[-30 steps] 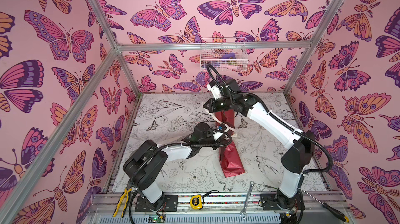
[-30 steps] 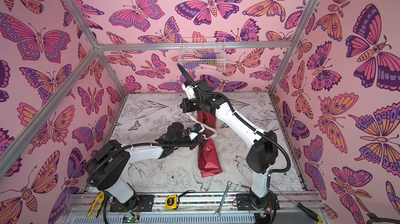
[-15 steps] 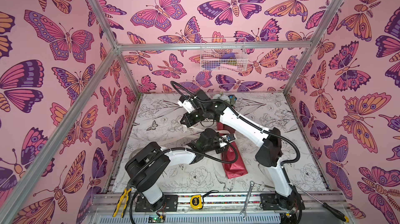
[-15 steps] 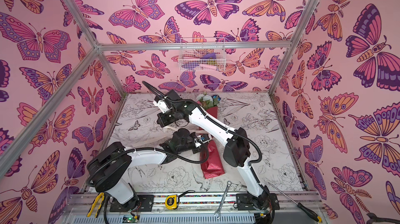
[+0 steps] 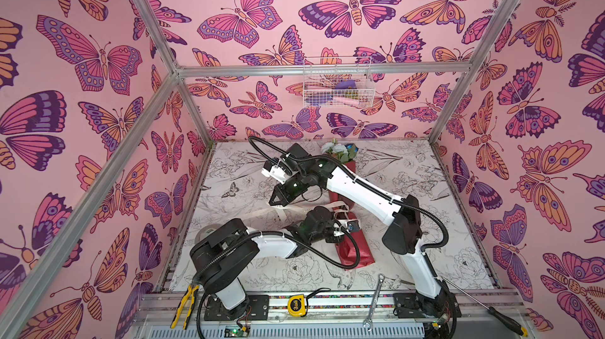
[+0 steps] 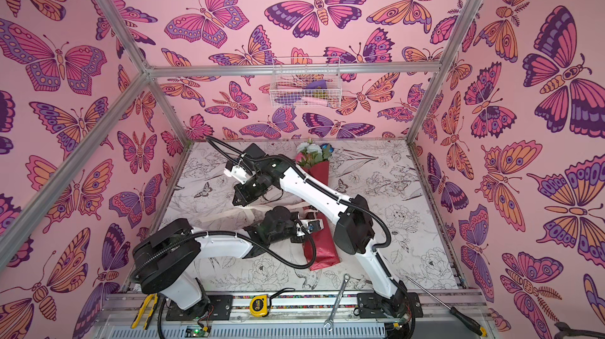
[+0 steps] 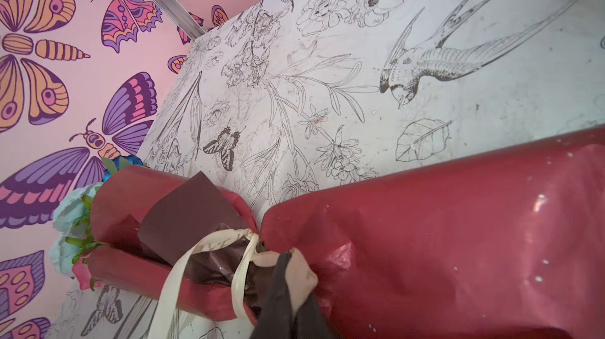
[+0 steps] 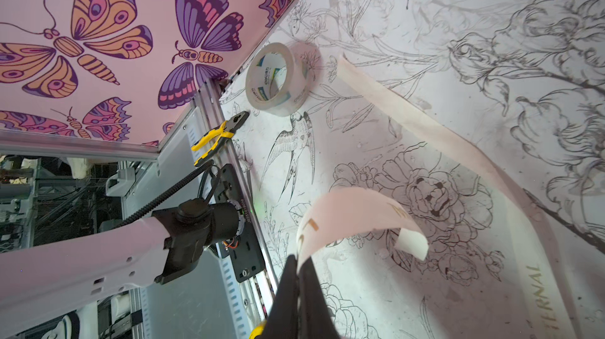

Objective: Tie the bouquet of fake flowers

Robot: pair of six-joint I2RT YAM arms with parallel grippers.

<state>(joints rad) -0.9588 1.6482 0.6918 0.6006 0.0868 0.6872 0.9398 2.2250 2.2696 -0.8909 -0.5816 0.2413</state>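
Left hand (image 7: pixel 289 275) pinches ribbon (image 7: pixel 226 238) at bouquet (image 7: pixel 425 239); right hand (image 8: pixel 300 275) pinches ribbon end; tape roll (image 8: pixel 278 78), pliers (image 8: pixel 216 137) nearby.

Dark-red-wrapped bouquet of fake flowers (image 5: pixel 357 252), flat, cinched mid-length.

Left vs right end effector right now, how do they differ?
The left end effector pinches the ribbon right at the bouquet; the right end effector pinches a loose ribbon end, apart from the bouquet. Left's ribbon wraps snug round the bouquet; right's end curls free above the table. Shared: both shut on ribbon.
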